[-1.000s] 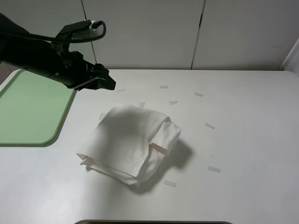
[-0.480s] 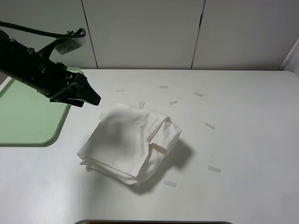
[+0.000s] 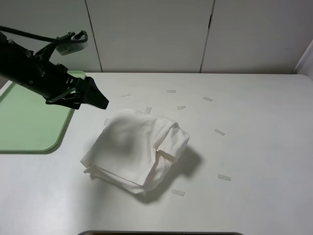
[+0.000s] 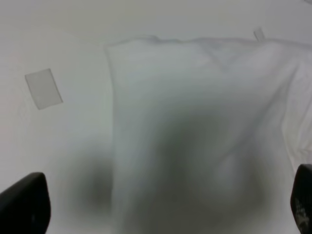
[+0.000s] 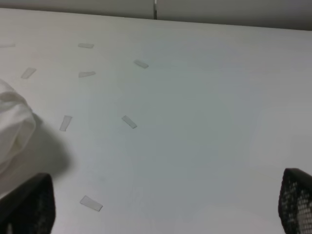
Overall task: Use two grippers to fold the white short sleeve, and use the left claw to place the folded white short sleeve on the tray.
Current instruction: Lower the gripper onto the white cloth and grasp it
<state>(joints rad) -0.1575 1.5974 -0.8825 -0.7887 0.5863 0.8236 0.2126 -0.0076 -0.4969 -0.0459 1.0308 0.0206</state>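
- The white short sleeve [image 3: 139, 149] is seen folded into a loose, thick bundle on the white table [image 3: 264, 127], near the middle and slightly toward the left side.
- The pale-green tray [image 3: 29, 120] is found at the far left edge of the table, well apart from the bundle; nothing is seen lying on it.
- The left claw [image 3: 95, 98] is held above the table between the tray and the shirt, pointing toward the bundle's far-left corner; no contact with the cloth is seen.
- In the left wrist view the fingertips [image 4: 22, 202] are shown set wide at either edge of the picture, with the shirt [image 4: 195, 126] spread between and below them; nothing is gripped.
- The right gripper [image 5: 161, 207] is likewise seen spread wide and empty, over bare table on the right, with only the bundle's edge [image 5: 14, 122] at the side of its view.
- The left arm is judged the nearer; the bundle lies ahead of and below its claw, its long axis running roughly from the table's far side toward the near side.
- Counted: one shirt, one tray, two grippers, and about nine small tape strips [image 3: 224, 177] scattered over the table.
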